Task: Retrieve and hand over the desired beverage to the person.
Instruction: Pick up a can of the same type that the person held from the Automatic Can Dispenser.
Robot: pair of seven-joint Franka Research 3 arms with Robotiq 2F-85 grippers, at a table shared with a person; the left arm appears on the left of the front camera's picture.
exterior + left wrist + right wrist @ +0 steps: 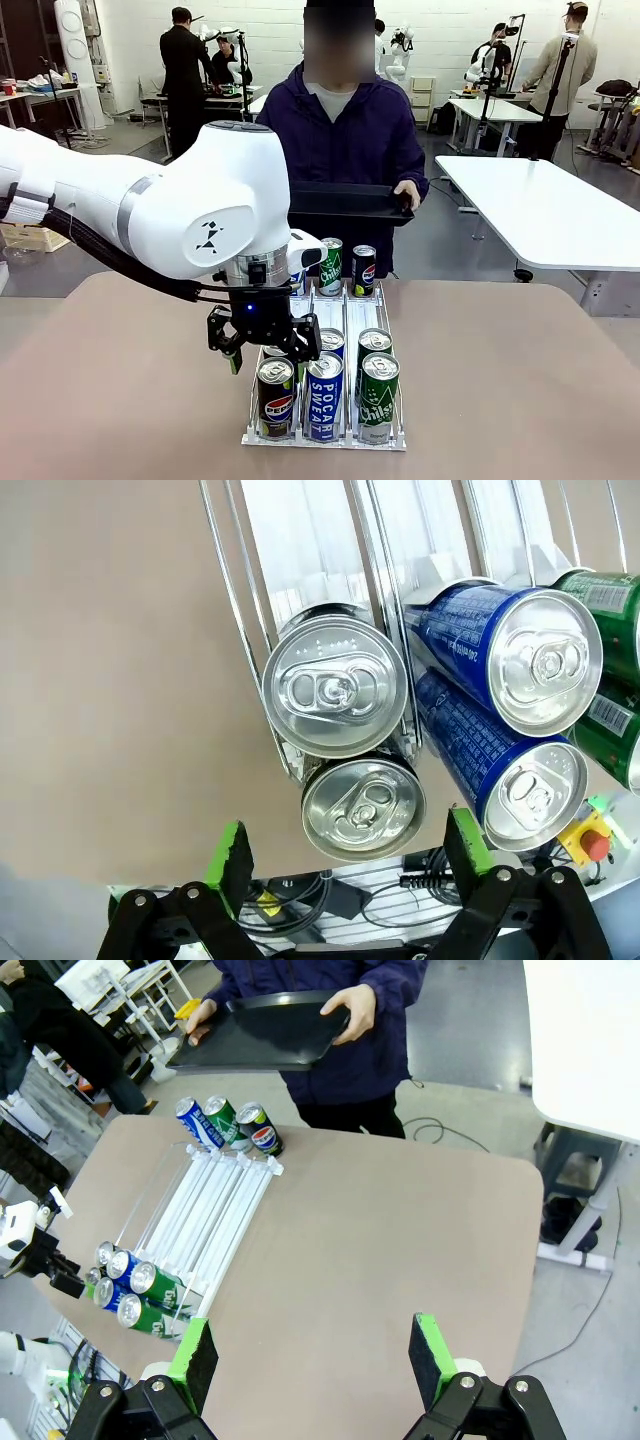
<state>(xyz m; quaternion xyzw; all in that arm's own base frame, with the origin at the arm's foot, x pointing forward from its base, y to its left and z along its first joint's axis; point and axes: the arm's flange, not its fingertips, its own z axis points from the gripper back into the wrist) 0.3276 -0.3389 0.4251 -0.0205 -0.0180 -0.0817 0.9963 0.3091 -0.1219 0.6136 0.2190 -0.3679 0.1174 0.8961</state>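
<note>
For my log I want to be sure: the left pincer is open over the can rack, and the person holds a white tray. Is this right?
Not fully. The tray is black, not white, as the front view shows. The rest stands: the left pincer is open over the can rack, and the person holds the tray.

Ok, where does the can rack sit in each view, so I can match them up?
Front view: can rack at bottom centre, below the left gripper.
Left wrist view: its rails fan across the top, cans at their ends.
Right wrist view: diagonal at left on the table.
Shared landmark: the cans clustered at its near end.
</note>
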